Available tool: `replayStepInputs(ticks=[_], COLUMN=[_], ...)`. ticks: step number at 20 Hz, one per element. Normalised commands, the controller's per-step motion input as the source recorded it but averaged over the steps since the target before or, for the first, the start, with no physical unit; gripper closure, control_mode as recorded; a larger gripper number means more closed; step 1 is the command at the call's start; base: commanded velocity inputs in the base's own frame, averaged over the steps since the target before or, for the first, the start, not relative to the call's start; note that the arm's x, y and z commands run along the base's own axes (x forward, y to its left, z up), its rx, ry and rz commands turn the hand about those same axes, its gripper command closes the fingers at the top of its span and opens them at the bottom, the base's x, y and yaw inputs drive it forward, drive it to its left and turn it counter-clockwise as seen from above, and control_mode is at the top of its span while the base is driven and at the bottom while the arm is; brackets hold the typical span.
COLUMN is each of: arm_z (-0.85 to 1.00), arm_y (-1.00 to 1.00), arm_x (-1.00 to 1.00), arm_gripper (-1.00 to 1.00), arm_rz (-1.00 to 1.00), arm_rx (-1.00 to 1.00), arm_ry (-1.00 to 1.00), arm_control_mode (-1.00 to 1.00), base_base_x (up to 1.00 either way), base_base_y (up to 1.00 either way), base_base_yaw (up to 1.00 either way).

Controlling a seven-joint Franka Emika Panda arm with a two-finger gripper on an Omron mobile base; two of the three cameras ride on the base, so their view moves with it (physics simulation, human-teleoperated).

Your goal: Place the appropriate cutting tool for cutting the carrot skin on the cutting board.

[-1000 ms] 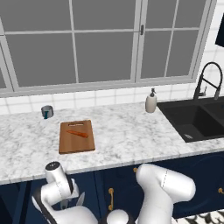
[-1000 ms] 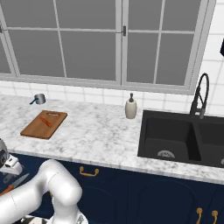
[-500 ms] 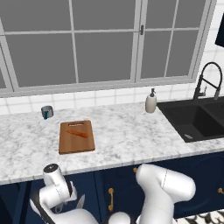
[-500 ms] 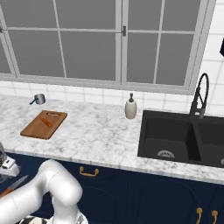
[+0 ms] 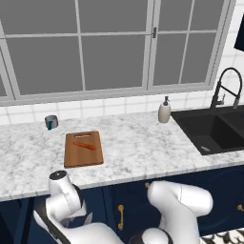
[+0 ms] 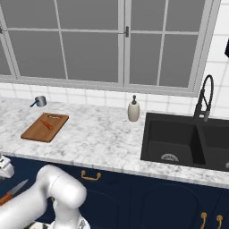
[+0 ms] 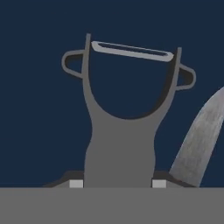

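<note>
Peeler [image 7: 124, 127] stands directly ahead of the gripper [image 7: 117, 183], handle between the fingertips; whether they clamp it cannot be told. Knife blade [image 7: 199, 142] just beside it. Carrot [image 5: 84, 146] lies on the cutting board [image 5: 84, 157].

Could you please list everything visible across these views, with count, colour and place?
Cutting board: one, brown wood, on the counter's left part.
Carrot: one, orange, lying on the board.
Cup: one, grey metal, by the wall behind the board.
Soap dispenser: one, beige, left of the sink.
Sink: one, black, double basin, with a black faucet.
Peeler: one, grey, close before the hand camera.
Knife: one, orange handle, silver blade, below counter level.
Gripper: tips beside the peeler's handle.
</note>
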Motion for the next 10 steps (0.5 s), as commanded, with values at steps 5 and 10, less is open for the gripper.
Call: replayStepInputs(ticks=[5, 10], arm_z=[0.94, 1.0], arm_y=[-0.12, -0.24], arm_x=[-0.59, -0.13], arm_gripper=[1.0, 1.0], arm_rz=[-0.05, -0.16], arm_rx=[0.01, 0.0], arm_ry=[0.0, 0.0], arm_control_mode=[-1.0, -1.0], base_base_x=[0.0, 0.0], base_base_y=[0.0, 0.0], base_base_yaw=[0.0, 0.0])
